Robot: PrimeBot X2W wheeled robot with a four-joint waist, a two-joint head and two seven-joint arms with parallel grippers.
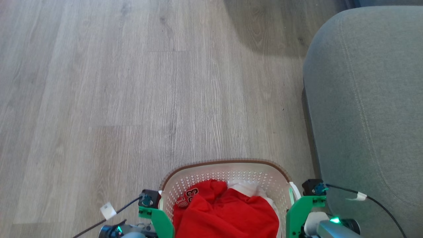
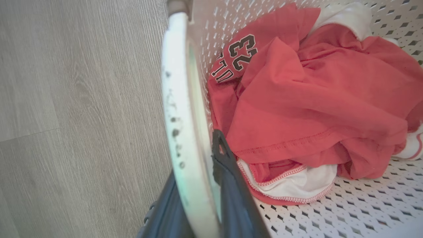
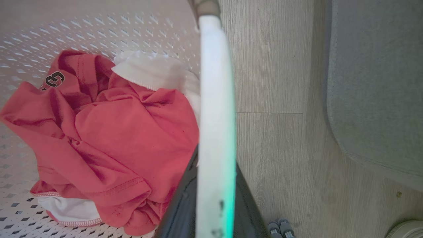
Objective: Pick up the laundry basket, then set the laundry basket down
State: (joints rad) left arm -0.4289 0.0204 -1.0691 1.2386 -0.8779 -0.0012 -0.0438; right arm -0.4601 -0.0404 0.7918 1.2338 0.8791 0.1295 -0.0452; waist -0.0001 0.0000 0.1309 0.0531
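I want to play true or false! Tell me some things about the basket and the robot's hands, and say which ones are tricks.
1. A red shirt with the number 23 lies in the laundry basket. True.
2. The grey sofa is on the robot's left. False: it is on the robot's right.
3. The left gripper and the right gripper each clamp a white side handle of the basket. True.
4. The floor is blue carpet. False: it is pale wood-look planks.
5. The basket's rim is green. False: the rim is brown.
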